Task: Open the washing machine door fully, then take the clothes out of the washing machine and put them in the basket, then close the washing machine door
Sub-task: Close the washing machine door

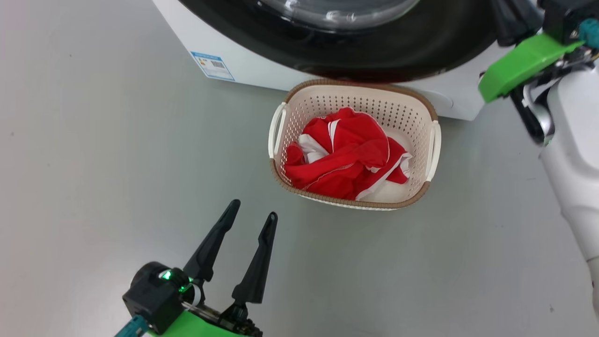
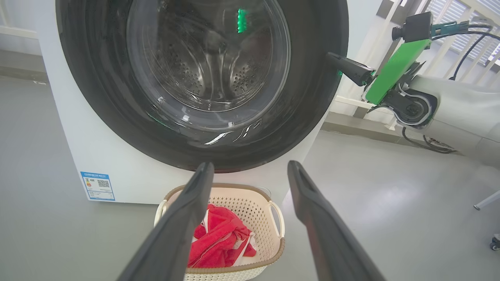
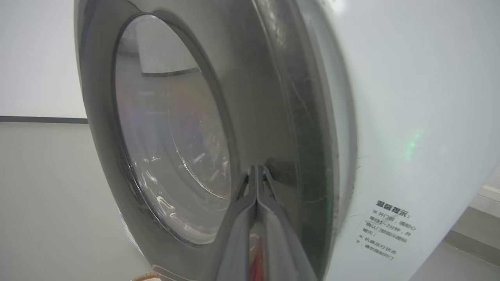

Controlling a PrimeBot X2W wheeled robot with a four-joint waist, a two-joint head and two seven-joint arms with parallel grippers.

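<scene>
The washing machine (image 1: 262, 65) is a white box at the top of the head view. Its door (image 1: 421, 47), black-rimmed with a glass bowl, lies against the machine's front. Directly below it on the floor stands the cream basket (image 1: 327, 82) with the red, white-striped clothes (image 1: 346, 154) piled inside. Low and left of the basket, my left gripper (image 1: 252, 208) is open and holds nothing; its wrist view looks over the basket (image 2: 250, 195) at the door (image 2: 312, 97). My right gripper (image 3: 256, 168) is shut, its tips against the door's black rim (image 3: 250, 97) at the right edge (image 2: 330, 56).
Grey floor spreads all around the basket. A blue label (image 1: 212, 65) marks the machine's lower left front. My pale right forearm (image 1: 575, 154) reaches up along the right side. White railings (image 2: 449, 23) stand behind the machine's right.
</scene>
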